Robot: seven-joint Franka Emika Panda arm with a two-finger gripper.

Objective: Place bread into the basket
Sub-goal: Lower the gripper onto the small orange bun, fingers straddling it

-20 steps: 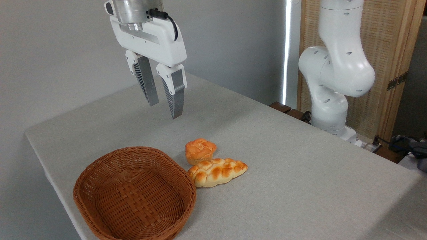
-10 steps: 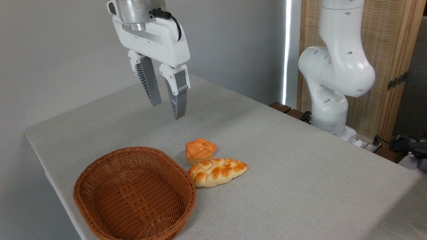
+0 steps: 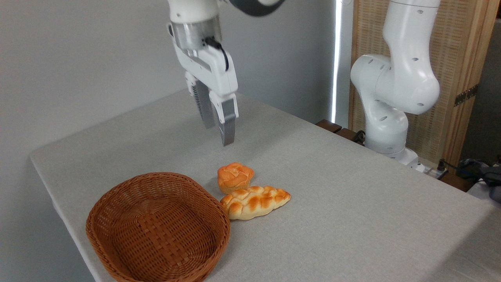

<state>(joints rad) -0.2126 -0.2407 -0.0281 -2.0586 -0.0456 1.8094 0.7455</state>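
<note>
Pincer point(image 3: 220, 135) has shifted right since half a second ago and turned about its own axis: the two fingers, then seen side by side, now nearly overlap from this angle. It hangs in the air above the worktop point(image 3: 352, 211), up and a little left of the bread point(image 3: 234, 177), well clear of it. Fingers point down, one mostly behind the other; a gap shows between them, nothing held, though how wide they stand apart cannot be judged from here.

Bread sits on the worktop, unmoved, just right of the basket's point(image 3: 156, 229) far rim. Its near side touches the braided loaf point(image 3: 254, 202), which lies lengthwise with its pointed end to the right and its blunt end against the basket's rim. Basket lies near the worktop's front left edge, nothing in it. Arm base point(image 3: 391, 102) stands at the far right edge.
</note>
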